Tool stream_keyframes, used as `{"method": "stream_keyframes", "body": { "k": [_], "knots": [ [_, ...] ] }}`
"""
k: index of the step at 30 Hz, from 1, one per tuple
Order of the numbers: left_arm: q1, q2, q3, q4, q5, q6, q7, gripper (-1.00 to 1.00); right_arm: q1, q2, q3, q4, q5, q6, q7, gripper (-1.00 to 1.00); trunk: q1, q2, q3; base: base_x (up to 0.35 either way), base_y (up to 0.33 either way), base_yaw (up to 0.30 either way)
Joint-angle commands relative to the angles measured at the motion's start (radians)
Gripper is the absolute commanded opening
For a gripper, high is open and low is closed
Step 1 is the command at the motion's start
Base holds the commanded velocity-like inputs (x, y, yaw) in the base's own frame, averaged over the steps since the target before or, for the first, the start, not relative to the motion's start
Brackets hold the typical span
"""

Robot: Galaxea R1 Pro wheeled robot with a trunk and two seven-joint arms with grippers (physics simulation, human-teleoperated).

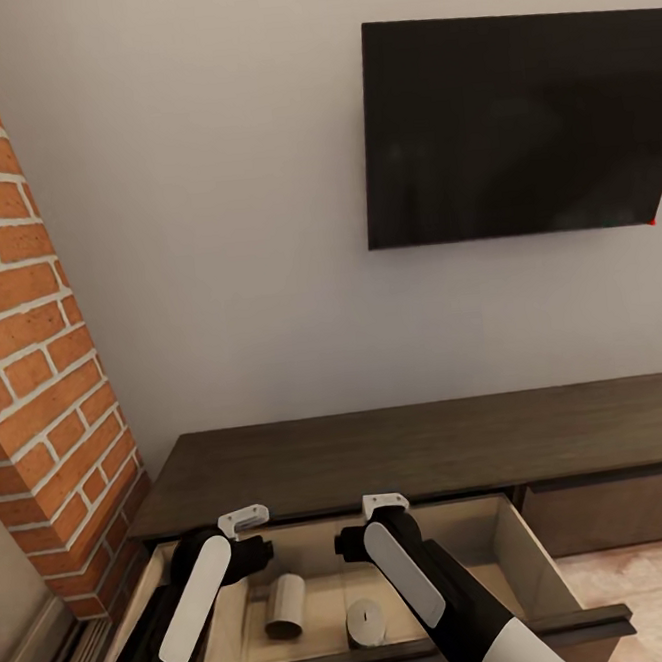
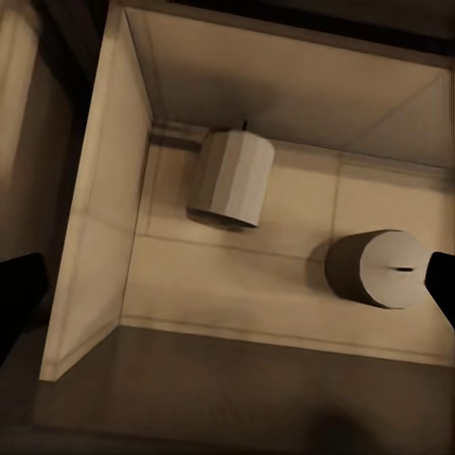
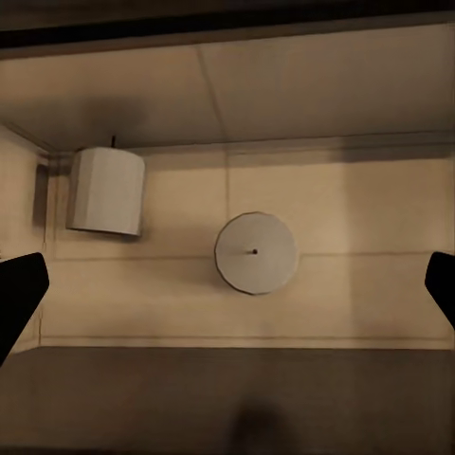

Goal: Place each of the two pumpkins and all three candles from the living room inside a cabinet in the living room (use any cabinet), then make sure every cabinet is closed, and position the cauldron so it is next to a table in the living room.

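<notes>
The long, low, dark-brown wooden cabinet (image 1: 422, 449) is standing against the grey wall under a black wall-mounted television (image 1: 514, 124), with a red brick column (image 1: 30, 327) at its left end. Its leftmost pale-lined drawer (image 1: 510, 541) is standing pulled out. Inside are lying two pale cylindrical candles: one on its side (image 1: 285, 606), near the drawer's left wall, and one upright (image 1: 365, 621), wick upward, well apart from the first. The left gripper (image 2: 227, 303) is hovering over the drawer with its dark fingers spread wide, holding nothing. The right gripper (image 3: 227, 294) is hanging above the upright candle, fingers likewise spread and empty.
</notes>
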Motion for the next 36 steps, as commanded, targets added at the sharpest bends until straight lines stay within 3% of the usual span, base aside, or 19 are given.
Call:
{"method": "stream_keyframes", "body": {
  "k": [1,26,36],
  "knots": [
    [-0.001,0.000,-0.001,-0.001,0.010,0.002,0.010,1.00,-0.001,0.000,0.001,-0.001,-0.010,0.001,-0.010,1.00,-0.004,0.007,0.002,0.000,0.000,0.000],
    [0.000,0.000,0.002,-0.003,0.008,0.002,0.012,1.00,-0.001,0.000,0.001,-0.002,-0.011,0.000,-0.010,1.00,-0.100,0.182,0.080,-0.068,0.000,-0.019],
    [0.000,0.000,0.002,-0.004,0.008,0.002,0.012,1.00,-0.001,-0.002,0.001,-0.002,-0.091,0.001,-0.010,1.00,-0.138,0.252,0.112,-0.002,0.000,-0.253]
  ]
}}
